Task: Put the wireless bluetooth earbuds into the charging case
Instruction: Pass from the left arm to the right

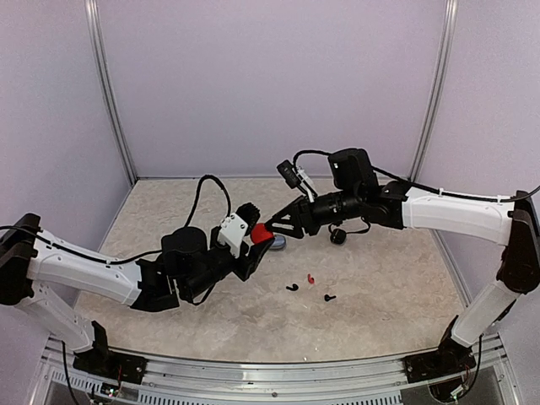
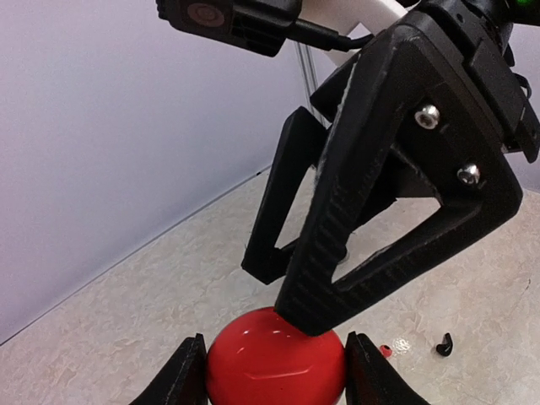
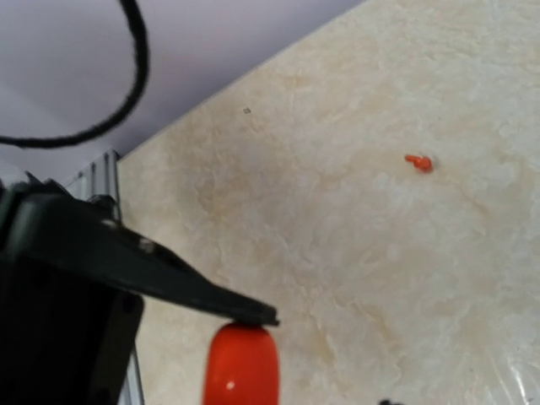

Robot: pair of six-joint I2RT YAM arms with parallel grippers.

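Earbuds [image 1: 292, 287] are seen loose on the counter [image 1: 396, 287], three in the top view: a red earbud [image 1: 310, 278] set between two black ones, all well apart from both arms. No silvery earbud can be made out.

A red charging case [image 2: 270, 363] is gripped from both sides by the left hand [image 1: 253, 240] and lifted clear of the counter, in front of the right arm. This hold is judged to steady the shell so that the other arm can take it. The right hand [image 1: 273, 226] is brought to the case from the right. Its two fingers are parted by a moderate gap with the edge of the case between them, and the nearer fingertip [image 2: 308, 316] is pressed on the top of the red shell. The contact is read as the start of a handover of the case to the right hand.

The red shell is shown as a smooth, closed dome. No seam or cavity is exposed, so its contents cannot be told. A greyish case [image 1: 278, 244] is glimpsed on the counter just below the meeting hands, and a dark rounded object [image 1: 338, 237], possibly a black case, lies under the right arm. Neither is seen open, and nothing is seen inside them.
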